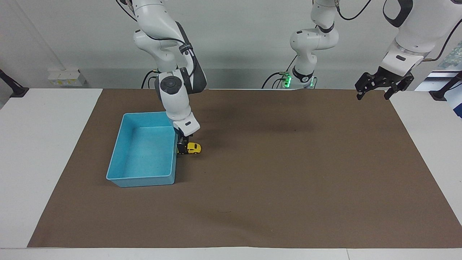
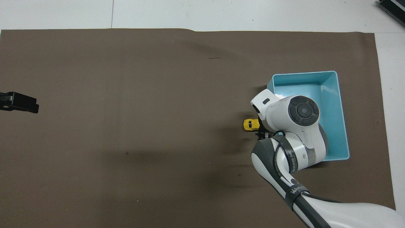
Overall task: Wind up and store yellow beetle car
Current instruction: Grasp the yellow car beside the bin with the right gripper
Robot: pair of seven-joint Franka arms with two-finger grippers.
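The yellow beetle car [image 1: 194, 148] [image 2: 249, 124] stands on the brown mat, just beside the long wall of the blue bin [image 1: 144, 178] [image 2: 344, 126]. My right gripper [image 1: 182, 147] is coming down over the car's end nearest the bin, open, with one dark finger covering that end. In the overhead view the right wrist hides most of the gripper and half the car. My left gripper [image 1: 372, 96] [image 2: 19, 103] waits open, raised over the mat's edge at the left arm's end.
The blue bin holds nothing I can see; its wall stands right against the right gripper. The brown mat [image 1: 288, 180] covers most of the white table. A third arm's base [image 1: 301, 77] stands at the robots' edge.
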